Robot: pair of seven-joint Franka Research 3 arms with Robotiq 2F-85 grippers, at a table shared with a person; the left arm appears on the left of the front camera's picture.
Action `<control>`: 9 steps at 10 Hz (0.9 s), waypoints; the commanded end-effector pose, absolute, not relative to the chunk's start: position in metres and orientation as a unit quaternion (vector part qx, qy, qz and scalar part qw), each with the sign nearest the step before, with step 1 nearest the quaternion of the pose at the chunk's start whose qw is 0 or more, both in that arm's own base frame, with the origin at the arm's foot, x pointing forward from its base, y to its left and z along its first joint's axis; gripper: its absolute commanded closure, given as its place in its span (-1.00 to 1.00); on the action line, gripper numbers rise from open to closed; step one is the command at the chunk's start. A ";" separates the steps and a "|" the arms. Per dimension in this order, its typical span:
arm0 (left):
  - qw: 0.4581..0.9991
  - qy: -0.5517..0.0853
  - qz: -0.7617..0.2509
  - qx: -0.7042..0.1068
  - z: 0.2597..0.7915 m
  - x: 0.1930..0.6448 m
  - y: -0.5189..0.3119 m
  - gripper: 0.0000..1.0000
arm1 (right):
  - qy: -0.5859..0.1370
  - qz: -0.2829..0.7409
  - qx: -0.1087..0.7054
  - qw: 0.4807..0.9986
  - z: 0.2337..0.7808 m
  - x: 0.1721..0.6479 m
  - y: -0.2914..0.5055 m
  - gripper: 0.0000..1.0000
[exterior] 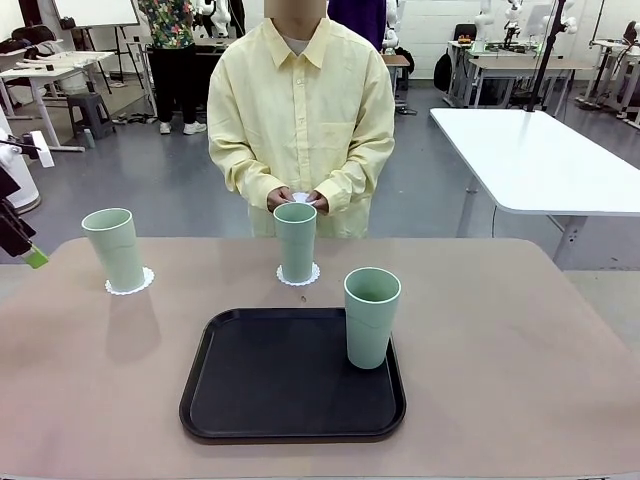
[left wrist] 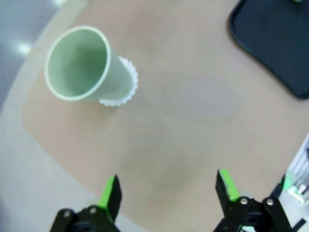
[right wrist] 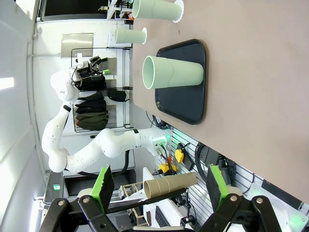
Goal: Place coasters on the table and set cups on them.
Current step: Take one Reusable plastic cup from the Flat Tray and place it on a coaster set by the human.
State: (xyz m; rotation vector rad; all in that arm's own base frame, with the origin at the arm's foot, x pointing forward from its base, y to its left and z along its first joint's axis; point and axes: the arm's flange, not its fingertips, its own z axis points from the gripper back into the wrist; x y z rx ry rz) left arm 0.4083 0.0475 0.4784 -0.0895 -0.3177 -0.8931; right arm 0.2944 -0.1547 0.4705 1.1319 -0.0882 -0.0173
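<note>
Two pale green cups stand on white lacy coasters on the beige table (exterior: 520, 340): one at the left (exterior: 113, 250) on its coaster (exterior: 130, 283), one at mid-back (exterior: 295, 242) on its coaster (exterior: 298, 276). A third cup (exterior: 371, 317) stands upright on the black tray (exterior: 250, 390), near its right edge. The person's hands hold another white coaster (exterior: 300, 198) behind the middle cup. My left gripper (left wrist: 166, 193) hangs open above the table's left corner, short of the left cup (left wrist: 84, 65). My right gripper (right wrist: 157, 186) is open off the table's right side, facing the tray cup (right wrist: 174, 73).
The person in a pale yellow shirt (exterior: 300, 110) stands at the table's far side. A white-topped table (exterior: 540, 160) is at the back right. In the right wrist view my left arm (right wrist: 82, 145) shows beyond the tray (right wrist: 188, 104).
</note>
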 end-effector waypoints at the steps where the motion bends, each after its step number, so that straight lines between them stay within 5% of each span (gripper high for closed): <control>1: 0.889 -0.153 -0.430 -0.043 0.478 0.408 0.047 -1.00 | -0.044 -0.005 0.540 0.840 0.471 0.294 -0.155 -1.00; 5: 0.892 -0.090 -0.205 -0.392 0.475 0.380 0.104 -1.00 | -0.044 -0.005 0.540 0.840 0.471 0.294 -0.155 -1.00; 9: 0.837 -0.163 -0.137 -0.504 0.463 0.377 0.202 -1.00 | -0.044 -0.005 0.540 0.840 0.471 0.294 -0.155 -1.00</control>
